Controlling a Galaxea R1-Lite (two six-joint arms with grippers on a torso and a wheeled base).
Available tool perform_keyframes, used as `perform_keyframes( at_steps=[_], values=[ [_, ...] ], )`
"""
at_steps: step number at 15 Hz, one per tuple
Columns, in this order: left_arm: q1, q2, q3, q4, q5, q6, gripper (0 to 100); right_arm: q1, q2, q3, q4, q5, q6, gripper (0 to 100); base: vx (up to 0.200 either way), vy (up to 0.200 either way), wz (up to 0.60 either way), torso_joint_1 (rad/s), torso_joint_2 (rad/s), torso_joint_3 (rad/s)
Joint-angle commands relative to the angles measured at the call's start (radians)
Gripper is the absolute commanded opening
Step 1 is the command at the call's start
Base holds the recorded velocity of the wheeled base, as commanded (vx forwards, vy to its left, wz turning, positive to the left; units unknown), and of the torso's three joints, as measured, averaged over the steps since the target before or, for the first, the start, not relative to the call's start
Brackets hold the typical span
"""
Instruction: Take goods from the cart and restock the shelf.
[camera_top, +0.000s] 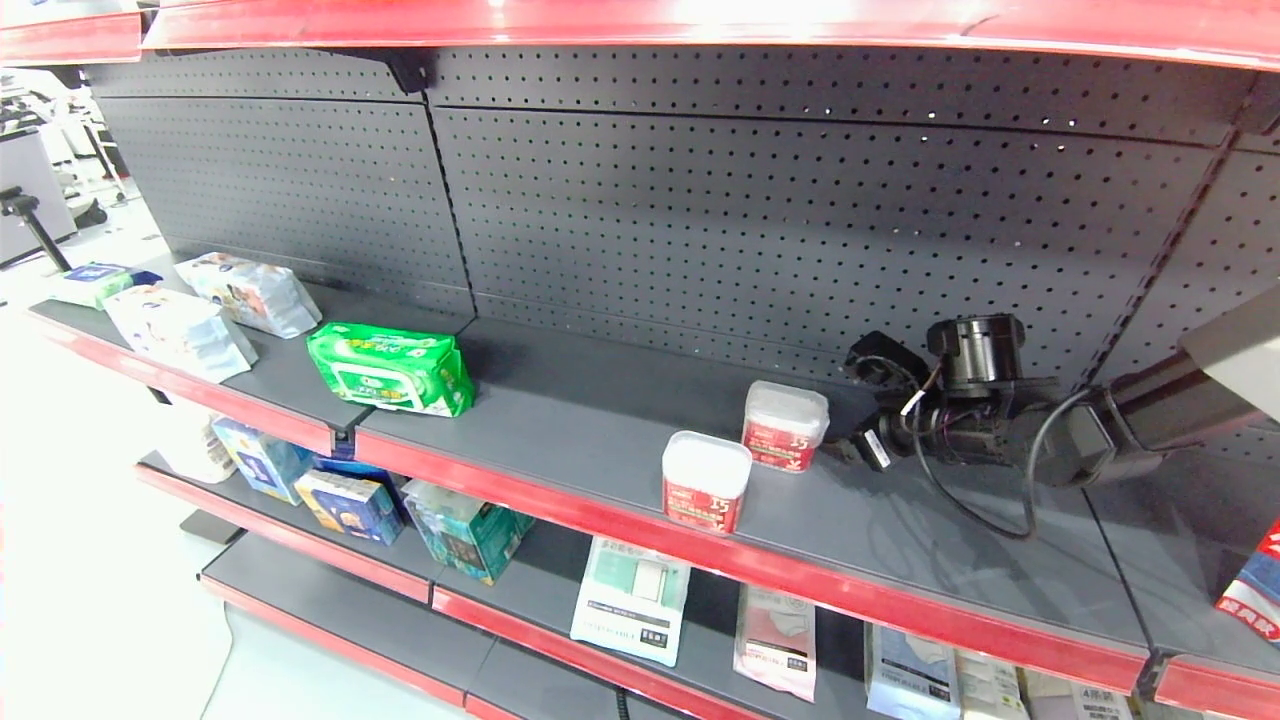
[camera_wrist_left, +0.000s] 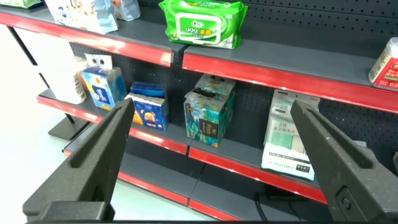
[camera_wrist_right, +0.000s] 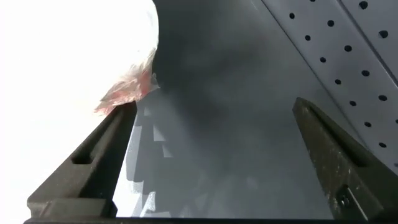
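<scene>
Checker: Status, right gripper (camera_top: 872, 405)?
Me: My jaws stand apart with nothing between them, over the shelf (camera_top: 600, 420) at mid-depth, just beside the rear tub (camera_top: 786, 425). The front tub (camera_top: 706, 480) sits at the shelf's front edge. My left gripper (camera_wrist_left: 210, 106) is spread and empty too, facing the lower shelves (camera_wrist_left: 249, 165).
Checker: Procedure?
Me: Judged: placing is done. I back straight out, jaws wide, clear of both tubs.
Checker: Unknowns?
Me: I cannot tell whether a finger touches the rear tub. A red pack (camera_top: 1255, 590) at the shelf's right end is cut off

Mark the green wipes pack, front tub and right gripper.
green wipes pack (camera_top: 385, 355), head view, top face
front tub (camera_top: 706, 456), head view, lid
right gripper (camera_wrist_right: 211, 104), right wrist view, between fingertips
</scene>
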Motion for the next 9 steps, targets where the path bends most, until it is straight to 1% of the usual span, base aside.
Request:
perform_keyframes(
  at_steps=[1,4,9],
  values=[
    [0.001,-0.001,0.000,0.000,0.000,0.000,100,0.002,0.003,-0.001,-0.001,-0.001,-0.001,100,0.000,0.000,0.00,0.000,0.00,0.000],
    [-0.001,-0.001,0.000,0.000,0.000,-0.002,100,-0.021,-0.009,-0.001,-0.002,-0.007,0.017,100,0.000,0.000,0.00,0.000,0.00,0.000],
    [0.001,-0.001,0.000,0.000,0.000,0.000,100,-0.036,-0.164,-0.004,-0.005,-0.140,0.140,100,0.000,0.000,0.00,0.000,0.00,0.000]
  ],
)
